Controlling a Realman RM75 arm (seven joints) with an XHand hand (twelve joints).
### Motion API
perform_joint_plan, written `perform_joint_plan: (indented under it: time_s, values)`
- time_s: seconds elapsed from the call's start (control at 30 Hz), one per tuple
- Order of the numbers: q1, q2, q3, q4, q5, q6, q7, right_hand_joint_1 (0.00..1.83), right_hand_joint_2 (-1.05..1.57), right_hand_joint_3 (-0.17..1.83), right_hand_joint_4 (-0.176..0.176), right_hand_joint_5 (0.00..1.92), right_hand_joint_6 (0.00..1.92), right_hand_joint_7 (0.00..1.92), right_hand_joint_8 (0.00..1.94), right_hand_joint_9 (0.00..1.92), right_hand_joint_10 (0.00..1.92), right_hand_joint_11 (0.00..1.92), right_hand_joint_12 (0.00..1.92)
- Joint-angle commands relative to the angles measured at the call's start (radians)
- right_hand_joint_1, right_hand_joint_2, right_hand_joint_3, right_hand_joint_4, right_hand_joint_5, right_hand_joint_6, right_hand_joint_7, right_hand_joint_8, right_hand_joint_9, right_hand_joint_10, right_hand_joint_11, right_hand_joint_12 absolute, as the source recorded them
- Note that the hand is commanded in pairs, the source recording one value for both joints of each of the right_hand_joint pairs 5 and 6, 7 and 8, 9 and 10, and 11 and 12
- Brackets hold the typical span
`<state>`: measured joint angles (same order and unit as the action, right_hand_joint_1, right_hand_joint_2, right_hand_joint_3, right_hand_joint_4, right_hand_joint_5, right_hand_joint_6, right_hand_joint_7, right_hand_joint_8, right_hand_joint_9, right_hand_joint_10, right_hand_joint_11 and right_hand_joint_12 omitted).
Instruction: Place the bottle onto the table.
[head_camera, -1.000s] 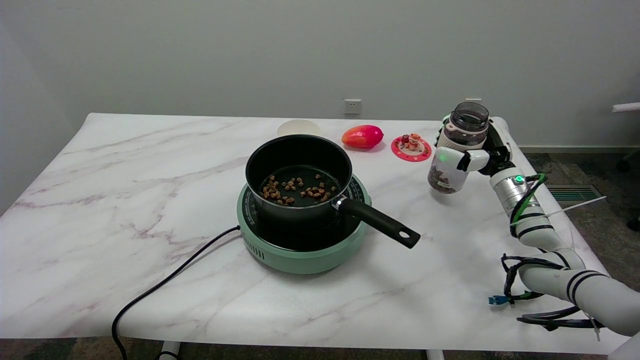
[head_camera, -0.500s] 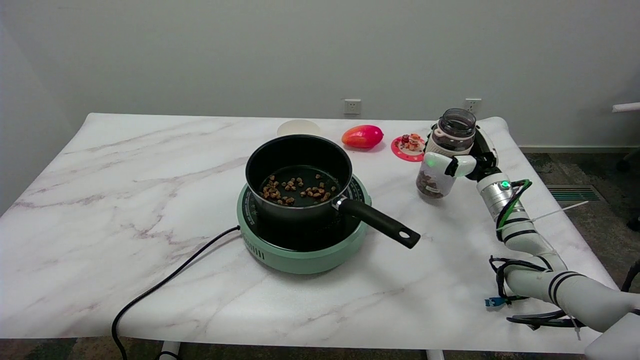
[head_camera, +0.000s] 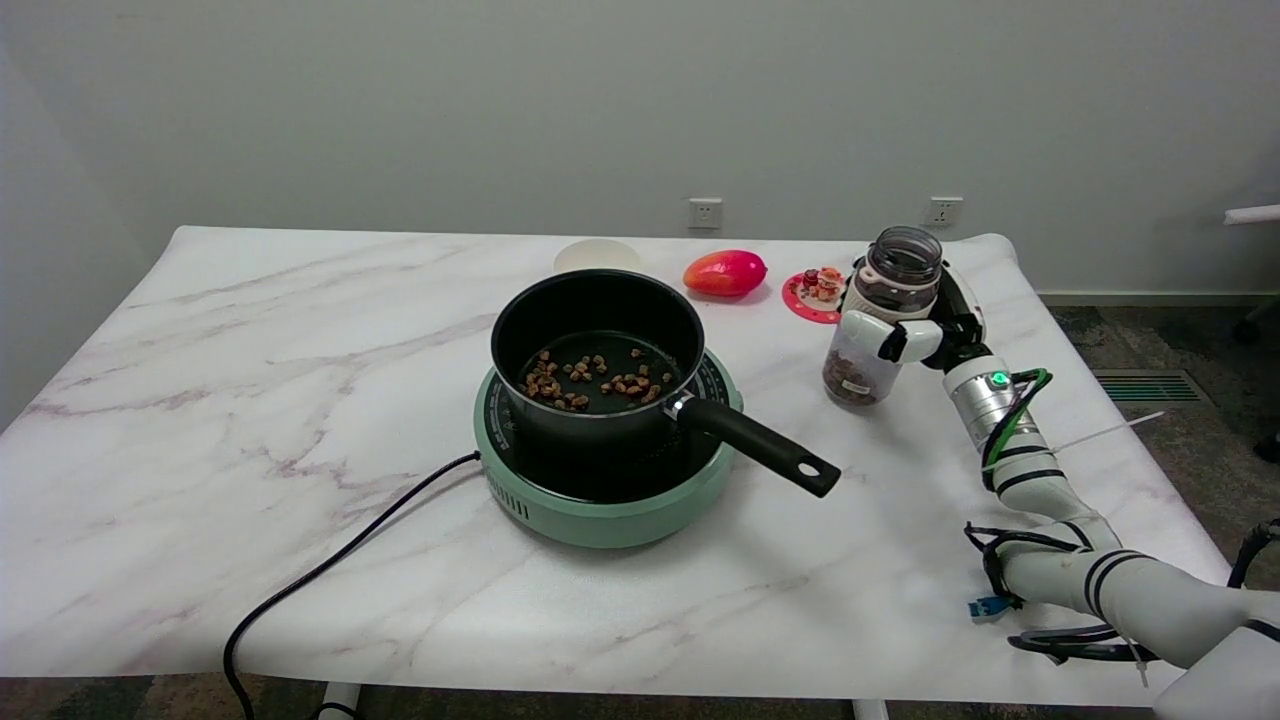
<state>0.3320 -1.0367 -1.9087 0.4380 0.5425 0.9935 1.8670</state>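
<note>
You've brought the right hand (head_camera: 912, 335) down and left over the last sec: the bottle (head_camera: 880, 315) was up in the air further right, now it's lower and closer to the pan handle (head_camera: 762, 448), base at or just off the marble table (head_camera: 300, 330); can't tell if it's actually touching. Fingers wrapped round the bottle's middle, firm hold, nothing let go yet. So the set-down's nearly done imo: you need contact confirmed, then open up and back off w/o tipping it. Bottle's upright, clear plastic, open dark mouth, brown pieces filling approx the bottom third. Near to far for the rest: black power cord (head_camera: 330, 565) runs off the near-left edge to the green induction cooker (head_camera: 600, 500), centre of table. On it sits the black saucepan (head_camera: 597, 345), scattered brown pieces on its bottom, same look as the bottle's. Far side: a round white lid (head_camera: 596, 256) just behind the pan, a red-orange mango-like fruit (head_camera: 725, 272) right of it, then a small pink dish (head_camera: 815, 300) w/ little items on it, just left of the bottle.
</note>
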Motion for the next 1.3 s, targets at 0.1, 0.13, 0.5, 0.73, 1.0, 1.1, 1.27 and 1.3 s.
perform_joint_plan:
  time_s: [0.1, 0.13, 0.5, 0.73, 1.0, 1.1, 1.27, 1.3]
  values:
    - [-0.014, -0.013, 0.006, -0.021, -0.003, 0.035, -0.009, 1.49, -0.04, 1.62, 0.000, 1.33, 1.33, 1.54, 1.54, 1.36, 1.36, 1.14, 1.14]
    - [-0.016, -0.013, 0.011, -0.025, -0.001, 0.032, -0.018, 1.49, -0.07, 1.64, 0.000, 1.30, 1.30, 1.53, 1.53, 1.35, 1.35, 1.14, 1.14]
    - [-0.026, -0.013, 0.002, -0.020, 0.003, 0.052, -0.005, 1.41, -0.37, 1.83, 0.000, 1.08, 1.08, 1.42, 1.42, 1.28, 1.28, 1.02, 1.02]
    - [-0.030, -0.013, 0.003, -0.022, 0.005, 0.058, -0.004, 1.39, -0.43, 1.83, 0.000, 1.02, 1.02, 1.40, 1.40, 1.25, 1.25, 0.97, 0.97]
    - [-0.030, -0.013, 0.003, -0.034, -0.002, 0.074, 0.001, 1.38, -0.50, 1.83, 0.000, 0.98, 0.98, 1.37, 1.37, 1.24, 1.24, 0.94, 0.94]
    - [-0.030, -0.013, 0.003, -0.040, -0.002, 0.079, -0.003, 1.38, -0.59, 1.83, 0.000, 0.87, 0.87, 1.33, 1.33, 1.21, 1.21, 0.89, 0.89]
    - [-0.017, -0.014, -0.087, 0.014, -0.029, 0.153, 0.116, 1.33, -0.66, 1.66, 0.000, 0.65, 0.65, 1.17, 1.17, 1.08, 1.08, 0.80, 0.80]
    - [-0.030, -0.013, 0.002, -0.048, -0.004, 0.086, -0.004, 1.33, -0.67, 1.62, 0.000, 0.61, 0.61, 1.14, 1.14, 1.05, 1.05, 0.78, 0.78]
